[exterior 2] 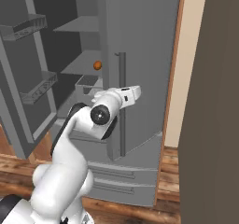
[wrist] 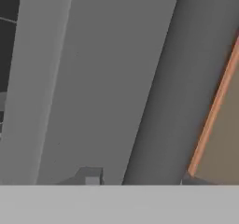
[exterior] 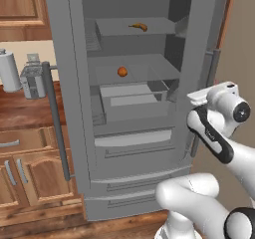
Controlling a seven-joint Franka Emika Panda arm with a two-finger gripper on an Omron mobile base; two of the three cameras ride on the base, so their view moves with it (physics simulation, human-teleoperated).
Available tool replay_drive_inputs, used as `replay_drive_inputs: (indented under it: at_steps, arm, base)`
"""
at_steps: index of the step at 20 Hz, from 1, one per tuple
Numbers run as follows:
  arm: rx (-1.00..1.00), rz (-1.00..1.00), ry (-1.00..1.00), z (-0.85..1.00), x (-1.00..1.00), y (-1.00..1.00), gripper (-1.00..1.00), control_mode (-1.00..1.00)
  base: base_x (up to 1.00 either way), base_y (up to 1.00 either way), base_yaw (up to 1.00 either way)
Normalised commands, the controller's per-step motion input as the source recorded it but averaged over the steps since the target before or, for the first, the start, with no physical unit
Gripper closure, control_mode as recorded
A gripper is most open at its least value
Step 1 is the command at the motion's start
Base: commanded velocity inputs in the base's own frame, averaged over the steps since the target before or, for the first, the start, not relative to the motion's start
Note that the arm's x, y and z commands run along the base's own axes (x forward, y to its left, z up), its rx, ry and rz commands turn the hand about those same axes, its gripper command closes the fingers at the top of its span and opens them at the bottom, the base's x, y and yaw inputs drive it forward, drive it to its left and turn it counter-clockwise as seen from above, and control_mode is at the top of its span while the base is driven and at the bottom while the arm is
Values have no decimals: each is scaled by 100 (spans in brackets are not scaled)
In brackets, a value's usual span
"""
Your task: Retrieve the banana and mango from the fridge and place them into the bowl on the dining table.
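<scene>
Banana (exterior: pixel 139 27) and mango (exterior: pixel 122 71) both sit inside the fridge (exterior: pixel 129 148), not yet collected. Pincer (exterior 2: pixel 135 91) at the end of the white arm hangs just beside the right door's bar handle (exterior 2: pixel 122 101), at the fridge's right side. Whether it is spread or pressed together, cannot tell; the tips show in no usable detail and the hand view gives mostly flat grey door surface.

Left door (exterior: pixel 62 83) stands swung wide, which is why the shelves are exposed. Banana lies on the upper shelf toward the fridge's back; mango rests on the shelf below it, near that shelf's middle, well apart from the banana.

Right door (exterior 2: pixel 140 55) looks partly open, between the hand and the shelves: likely obstacle to a straight reach. Toaster (exterior: pixel 32 79) and a white canister (exterior: pixel 9 69) stand on the bench left of the fridge.
</scene>
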Motion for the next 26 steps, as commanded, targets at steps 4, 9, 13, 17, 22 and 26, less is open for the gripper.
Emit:
replay_drive_inputs:
  at_steps: [4,9,13,17,22,26]
  arm:
    - [3,0,3,82,-67,-19,-100,-100]
    - [5,0,13,92,-18,-1,-100,-100]
    - [16,0,14,86,-51,0,-100,-100]
    - [5,0,7,32,-80,23,-100,-100]
    - [-5,6,11,8,-64,71,-100,-100]
    - [-24,6,11,-3,-32,100,-100,-100]
  base:
    - [0,0,0]
    - [0,0,0]
    - [0,0,0]
    - [0,0,0]
    - [0,0,0]
    - [0,0,0]
